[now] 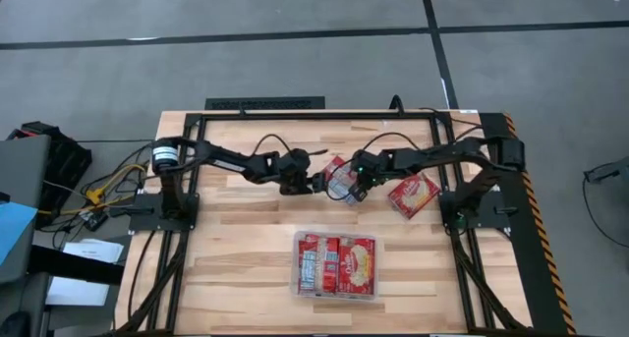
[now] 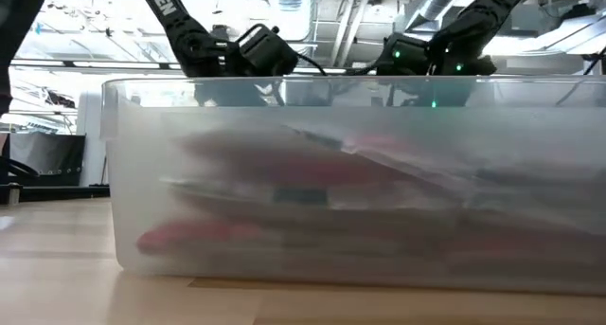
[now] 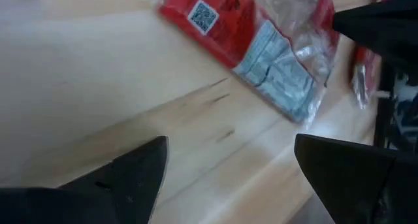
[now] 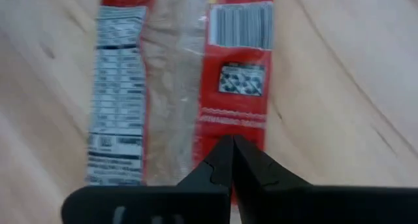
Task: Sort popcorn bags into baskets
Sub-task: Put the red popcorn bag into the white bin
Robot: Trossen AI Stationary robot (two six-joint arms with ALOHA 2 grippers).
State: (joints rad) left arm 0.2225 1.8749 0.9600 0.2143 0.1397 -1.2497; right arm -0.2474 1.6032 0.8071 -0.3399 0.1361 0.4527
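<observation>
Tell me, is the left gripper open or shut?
Open: the left gripper shows bare table between its fingers, near a popcorn bag.

Clear bin (image 1: 337, 291) near the table's front edge holds red popcorn bags (image 1: 336, 260); 2 more bags (image 1: 414, 194) lie mid-table (image 1: 339, 179)

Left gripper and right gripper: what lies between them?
In the high view, one popcorn bag lies between the left gripper and the right gripper.

table front (image 1: 236, 268) holds bin | centre: both arms crowd packet (image 1: 339, 178)
</observation>
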